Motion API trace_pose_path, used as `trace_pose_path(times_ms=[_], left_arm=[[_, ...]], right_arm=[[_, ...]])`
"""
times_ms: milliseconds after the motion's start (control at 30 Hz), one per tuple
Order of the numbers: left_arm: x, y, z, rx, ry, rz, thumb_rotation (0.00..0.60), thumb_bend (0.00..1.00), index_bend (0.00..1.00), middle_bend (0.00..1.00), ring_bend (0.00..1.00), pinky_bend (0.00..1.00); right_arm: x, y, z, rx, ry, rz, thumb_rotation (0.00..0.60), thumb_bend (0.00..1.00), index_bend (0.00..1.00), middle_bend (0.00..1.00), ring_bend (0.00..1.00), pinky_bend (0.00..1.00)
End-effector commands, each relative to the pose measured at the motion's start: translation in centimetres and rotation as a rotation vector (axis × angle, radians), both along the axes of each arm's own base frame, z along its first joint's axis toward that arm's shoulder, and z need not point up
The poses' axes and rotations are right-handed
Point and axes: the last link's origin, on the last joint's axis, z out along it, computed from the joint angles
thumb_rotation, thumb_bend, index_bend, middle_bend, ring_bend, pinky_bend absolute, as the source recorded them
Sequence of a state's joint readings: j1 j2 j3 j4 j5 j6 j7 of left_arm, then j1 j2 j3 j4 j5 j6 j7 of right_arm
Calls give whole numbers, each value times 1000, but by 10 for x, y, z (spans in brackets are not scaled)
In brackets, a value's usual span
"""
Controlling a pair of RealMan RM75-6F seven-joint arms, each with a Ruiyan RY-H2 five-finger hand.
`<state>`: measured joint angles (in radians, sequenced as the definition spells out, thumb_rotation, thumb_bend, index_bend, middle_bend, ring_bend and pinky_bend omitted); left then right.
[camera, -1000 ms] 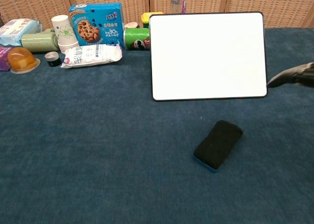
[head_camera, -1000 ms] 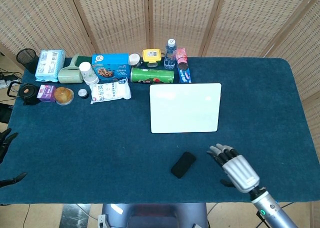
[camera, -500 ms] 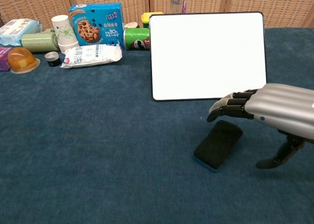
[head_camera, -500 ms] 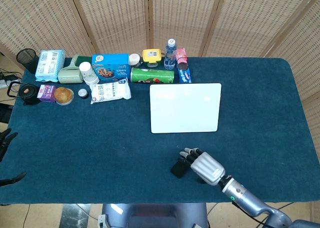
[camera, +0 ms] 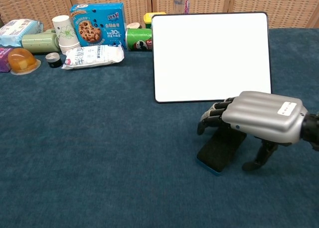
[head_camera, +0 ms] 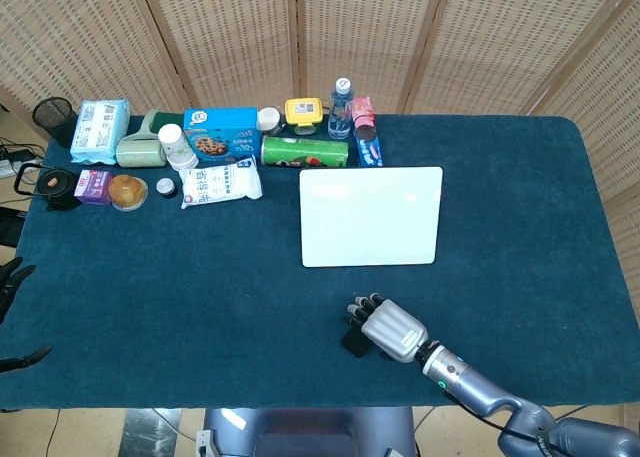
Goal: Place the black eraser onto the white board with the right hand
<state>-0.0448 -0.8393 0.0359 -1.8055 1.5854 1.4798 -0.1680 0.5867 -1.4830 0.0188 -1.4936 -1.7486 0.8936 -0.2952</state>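
We see the black eraser (camera: 220, 151), a soft-looking rounded slab with a felt-like black top and a thin blue edge along its near side, lying flat on the dark blue, carpet-like table cover (camera: 99, 153) just in front of the white board (camera: 212, 56). It sits aslant, its near end toward the left and its far end tucked beneath the right hand (camera: 259, 119), so only the nearer part shows in the chest view and a dark sliver at the hand's left in the head view. The right hand, a smooth silver-grey shell with dark fingers (camera: 213, 115), hangs palm-down directly above the eraser; its fingers curve downward past the far end and its thumb points down to the cloth on the eraser's right. We cannot tell whether the fingers touch the eraser, and nothing shows it as gripped. The white board is a glossy rectangle with rounded corners and a thin dark rim, propped up at a tilt and bare. The left hand (head_camera: 10, 277) shows only as dark fingertips at the left border of the head view, so how it is set we cannot tell. Boxes, cans and bottles line the table's far left edge.
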Motion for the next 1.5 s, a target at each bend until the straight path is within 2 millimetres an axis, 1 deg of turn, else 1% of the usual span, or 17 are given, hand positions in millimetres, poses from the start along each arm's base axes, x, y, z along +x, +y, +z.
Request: trace_pose_path(times_ms=[33,167,267,333,500,600,733,767,833,933,1000,1067,1133,1200,1333,1500], left_arm=[[0,0,0,0,0,1,600,53,0,0,0,0],[-1,1,1,1,-6,2,600,52,0,0,0,0],[-1,1,2,0,-10,1,600,53,0,0,0,0],[-1,1,2,-2,-13,0,600,53,0,0,0,0],[-2,1,4,-2,-19,-1,600,53,0,0,0,0],[-3,1,5,1,-23,0,600,52,0,0,0,0],[-3,1,5,2,-27,2,600,52,0,0,0,0],[-3,1,5,0,-27,1,600,52,0,0,0,0],[-3,1,5,-2,-26,1,600,53,0,0,0,0],[-2,1,4,-5,-23,-1,600,53,0,0,0,0],[-2,1,3,-9,-22,-1,600,53,0,0,0,0],[-1,1,3,-12,-23,-2,600,53,0,0,0,0],[-1,0,3,-14,-24,-2,600,52,0,0,0,0],[-1,0,3,-17,-25,-2,600,52,0,0,0,0],[-1,0,2,-21,-26,4,600,53,0,0,0,0],[-3,1,3,-22,-29,8,600,52,0,0,0,0]], right_arm=[[2,-3,-2,0,6,-1,600,40,256,272,240,297],[5,-5,-3,0,14,2,600,85,325,324,286,324],[11,-3,-9,0,1,26,600,108,404,399,348,402],[12,-2,-12,-5,-8,37,600,119,446,453,394,475],[12,-2,-14,-18,-24,57,600,144,504,514,454,556],[15,-3,-10,-41,-55,75,600,167,530,539,478,592],[21,-8,5,-105,-122,103,600,196,548,559,497,604],[24,-13,13,-146,-142,118,600,200,549,560,498,606],[25,-18,19,-180,-159,120,600,205,550,560,504,610],[29,-36,32,-287,-197,106,600,204,556,567,513,615],[30,-49,38,-363,-206,89,600,203,567,578,523,628],[31,-61,41,-426,-195,71,600,204,581,585,534,655],[32,-78,45,-525,-156,56,600,205,600,592,552,688],[36,-87,41,-577,-134,21,600,207,607,602,565,705],[41,-101,34,-649,-77,-34,600,272,609,609,575,717],[51,-113,28,-695,-42,-79,600,282,609,609,577,725]])
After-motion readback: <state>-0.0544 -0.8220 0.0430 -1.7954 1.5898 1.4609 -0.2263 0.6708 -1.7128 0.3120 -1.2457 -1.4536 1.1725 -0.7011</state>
